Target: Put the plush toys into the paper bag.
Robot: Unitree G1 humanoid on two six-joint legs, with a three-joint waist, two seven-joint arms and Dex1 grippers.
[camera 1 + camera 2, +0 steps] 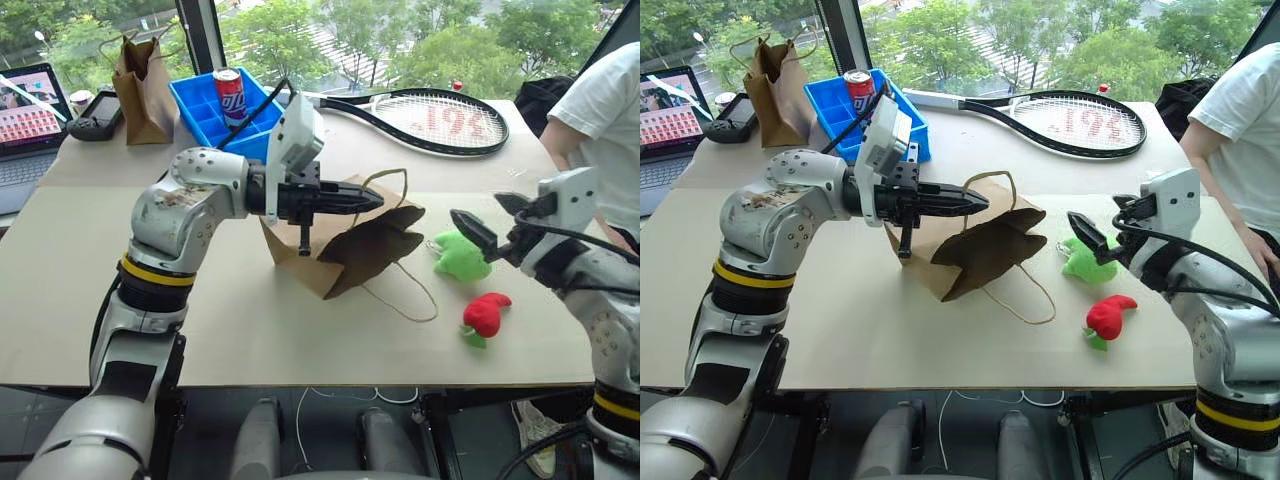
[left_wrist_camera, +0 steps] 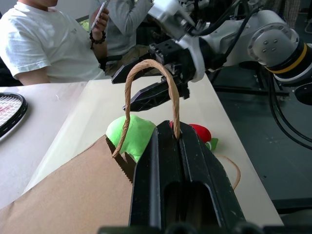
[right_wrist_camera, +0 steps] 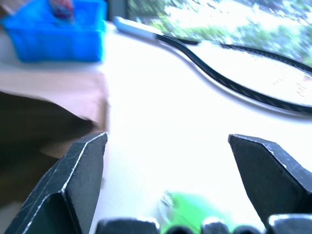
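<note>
Two plush toys on tabletop [image 1: 250,340] beside paper bag [image 1: 350,250]: green toy [image 1: 462,257], red toy [image 1: 486,314]. Left tool [image 1: 372,201] clamped on bag's twine handle [image 2: 146,73], holding bag up. Right tool [image 1: 492,222] spread apart, empty, above green toy.

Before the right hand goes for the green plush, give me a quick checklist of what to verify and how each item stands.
1. Right hand open and empty: ok.
2. Left hand shut on the paper bag's twine handle: ok.
3. Bag mouth facing the toys and open enough: cannot tell; it looks slumped.
4. Green plush free on the table, just below the right hand: ok.
5. Red plush clear of the green one: ok.
6. Person's arm close behind the right hand: not ok, watch it.
</note>
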